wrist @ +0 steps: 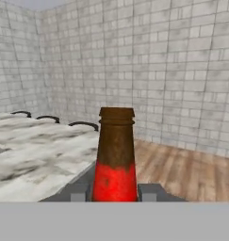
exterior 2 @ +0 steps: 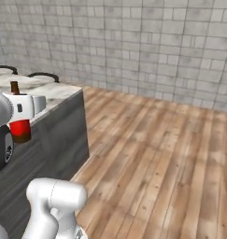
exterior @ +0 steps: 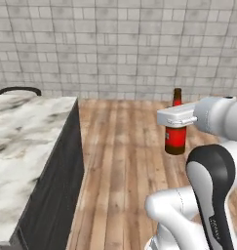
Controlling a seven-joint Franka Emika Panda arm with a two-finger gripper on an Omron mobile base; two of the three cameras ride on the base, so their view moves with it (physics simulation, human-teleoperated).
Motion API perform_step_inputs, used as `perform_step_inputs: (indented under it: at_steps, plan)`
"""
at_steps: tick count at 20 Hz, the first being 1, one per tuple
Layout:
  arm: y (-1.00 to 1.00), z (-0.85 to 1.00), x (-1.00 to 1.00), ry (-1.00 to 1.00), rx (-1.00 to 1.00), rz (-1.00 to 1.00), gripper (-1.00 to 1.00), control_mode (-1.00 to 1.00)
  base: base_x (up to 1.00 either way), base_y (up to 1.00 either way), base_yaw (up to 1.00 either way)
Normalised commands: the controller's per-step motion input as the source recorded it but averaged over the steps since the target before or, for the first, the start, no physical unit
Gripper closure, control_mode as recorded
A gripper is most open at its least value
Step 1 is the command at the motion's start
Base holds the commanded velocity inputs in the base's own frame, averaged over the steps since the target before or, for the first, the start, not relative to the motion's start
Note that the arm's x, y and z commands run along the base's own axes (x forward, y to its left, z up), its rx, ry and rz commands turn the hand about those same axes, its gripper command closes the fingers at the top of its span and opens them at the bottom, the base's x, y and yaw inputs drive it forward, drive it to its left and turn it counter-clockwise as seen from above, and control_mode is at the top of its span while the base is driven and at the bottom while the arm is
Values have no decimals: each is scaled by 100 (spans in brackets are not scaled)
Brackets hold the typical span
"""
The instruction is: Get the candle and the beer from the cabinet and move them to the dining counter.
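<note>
My gripper is shut on the beer, a dark brown bottle with a red label, held upright in the air above the wooden floor. The bottle hangs to the right of the dining counter, apart from its dark side panel. In the right base view the beer shows in front of the white marble counter top, with the gripper around its upper part. Looking along the hand, the bottle neck rises between the two fingertips of the gripper, and the counter lies to the left. The candle and the cabinet are out of view.
A grey brick wall closes the room behind. Wooden floor spreads to the right of the counter. Dark curved chair backs rise at the counter's far edge, one at the far left.
</note>
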Motion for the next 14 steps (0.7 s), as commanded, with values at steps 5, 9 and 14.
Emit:
perform_step_inputs:
  at_steps: [5, 9, 14]
  plan:
    - [0, 0, 0, 0, 0, 0, 100, 100, 87, -78, 49]
    - [0, 0, 0, 0, 0, 0, 100, 100, 84, -78, 50]
    - [0, 0, 0, 0, 0, 0, 100, 100, 82, -77, 51]
